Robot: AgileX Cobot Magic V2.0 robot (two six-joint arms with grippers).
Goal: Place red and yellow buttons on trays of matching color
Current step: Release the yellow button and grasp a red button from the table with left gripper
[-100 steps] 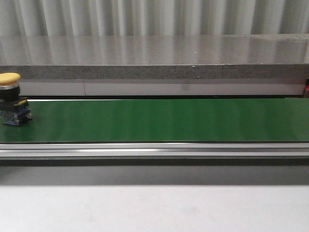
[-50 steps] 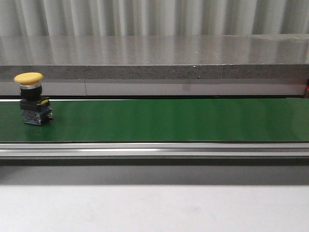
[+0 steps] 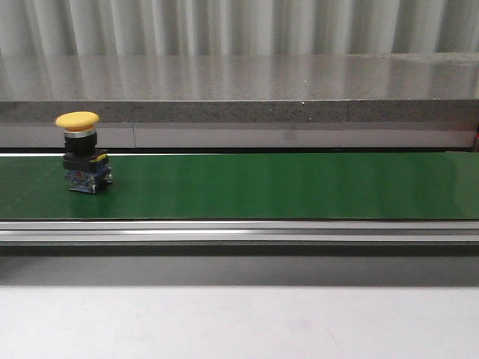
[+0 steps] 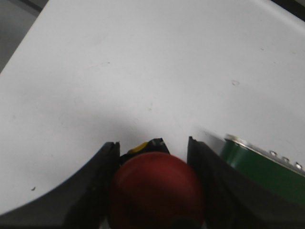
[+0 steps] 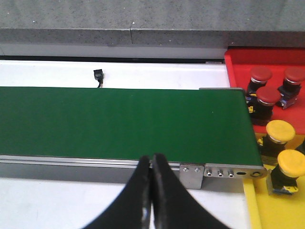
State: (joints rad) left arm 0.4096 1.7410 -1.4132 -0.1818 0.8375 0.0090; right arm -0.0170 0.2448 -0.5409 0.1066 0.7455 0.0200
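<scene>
My left claw (image 4: 151, 164) clamps a red button (image 4: 156, 191) | right claw (image 5: 151, 164) pressed closed, empty, at belt (image 3: 284, 187) edge | yellow button (image 3: 84, 153) left on belt, open green to its right

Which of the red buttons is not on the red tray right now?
The red button clamped between the left gripper's fingers, over the white table. The other three sit on the red tray.

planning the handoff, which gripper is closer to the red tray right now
Right. The right gripper hangs over the belt's near rail, with the red tray in its wrist view past the belt's end. The left gripper, shut on a red button, shows no tray.
</scene>
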